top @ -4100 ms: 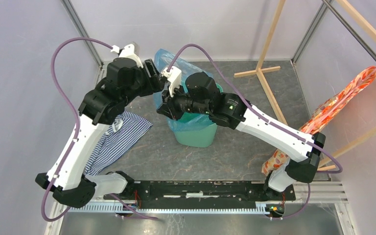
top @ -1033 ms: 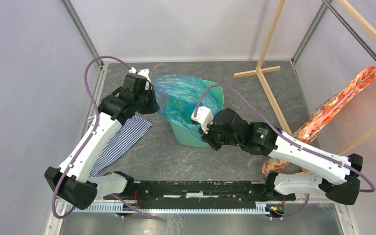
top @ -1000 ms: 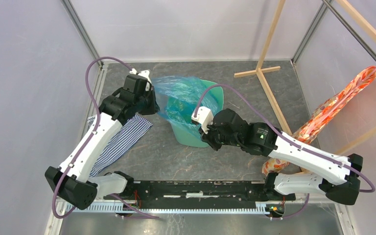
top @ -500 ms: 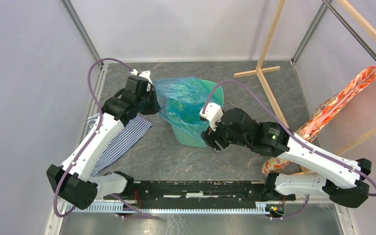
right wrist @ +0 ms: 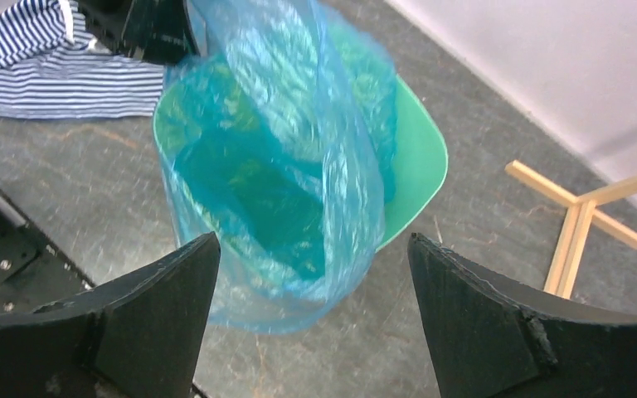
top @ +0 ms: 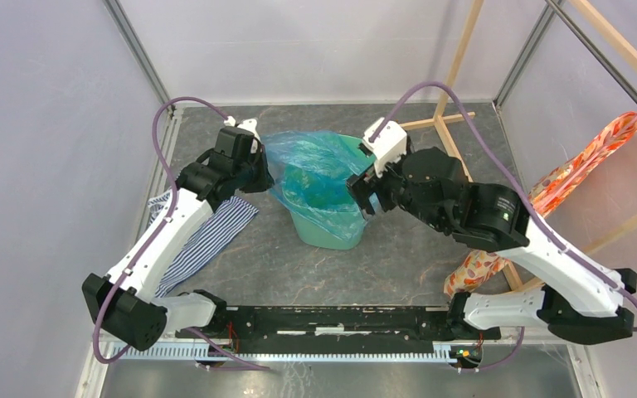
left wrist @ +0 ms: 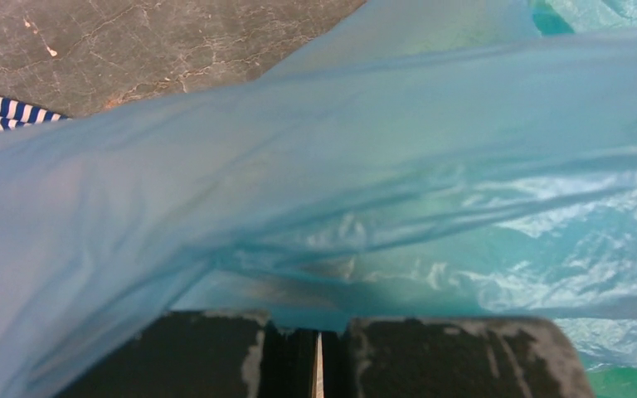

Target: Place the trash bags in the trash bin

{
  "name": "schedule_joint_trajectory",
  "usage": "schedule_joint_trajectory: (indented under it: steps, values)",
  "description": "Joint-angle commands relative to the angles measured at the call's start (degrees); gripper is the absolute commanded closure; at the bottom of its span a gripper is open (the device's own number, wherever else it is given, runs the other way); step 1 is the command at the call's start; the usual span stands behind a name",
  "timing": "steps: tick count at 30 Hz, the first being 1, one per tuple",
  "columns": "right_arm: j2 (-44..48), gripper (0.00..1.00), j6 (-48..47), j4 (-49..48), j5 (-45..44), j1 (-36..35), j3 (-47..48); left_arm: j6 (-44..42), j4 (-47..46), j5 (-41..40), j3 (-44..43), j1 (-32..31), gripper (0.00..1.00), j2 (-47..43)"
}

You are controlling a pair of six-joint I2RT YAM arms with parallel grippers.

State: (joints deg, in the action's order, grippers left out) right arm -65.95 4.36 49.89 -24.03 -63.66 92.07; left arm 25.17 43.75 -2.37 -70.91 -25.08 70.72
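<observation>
- Draping the mint-green plastic wastebasket's (top: 325, 238) mouth: thin translucent light-blue plastic bag (top: 311, 174), partly inside.
- Left gripper (top: 259, 170), beside the wastebasket's left rim, clamped on the bag's edge.
- Right gripper (top: 361, 192), beside its right rim, jaws spread, holding nothing.

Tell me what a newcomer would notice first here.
A crinkly light-blue bag drapes over the mint-green bin at the middle of the table. The left hand is shut on the bag's edge at the bin's left, while the right hand hangs open at its right. An orange floral fabric hangs at the far right.
</observation>
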Motion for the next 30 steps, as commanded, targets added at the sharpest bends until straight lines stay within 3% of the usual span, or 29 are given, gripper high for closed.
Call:
schedule_joint_trajectory:
  steps: [1, 6, 11, 16, 23, 30]
  values:
    - [-5.2, 0.1, -5.3, -6.3, -3.0, 0.0, 5.3, -3.6, -2.8, 1.3, -1.9, 0.2, 0.98, 0.1]
    - [-14.6, 0.13, -11.4, -8.6, 2.3, 1.5, 13.3, -3.5, -3.4, 1.5, -2.2, 0.2, 0.98, 0.3]
    - [-21.7, 0.16, -12.2, -10.2, 9.7, 9.1, 19.7, -3.4, -4.3, 2.0, -2.2, 0.2, 0.98, 0.9]
    - [-24.7, 0.22, -10.3, -12.1, 18.5, 14.5, 20.7, -3.5, -4.5, 2.1, -2.8, 0.2, 0.98, 1.5]
    - [-25.8, 0.34, -9.2, -13.1, 21.8, 15.6, 17.8, -3.4, -5.0, 2.1, -3.2, 0.2, 0.98, 2.4]
    - [-28.5, 0.69, -8.0, -12.4, 20.2, 17.9, 18.4, -3.3, -5.8, 2.1, -3.1, 0.2, 0.98, 3.2]
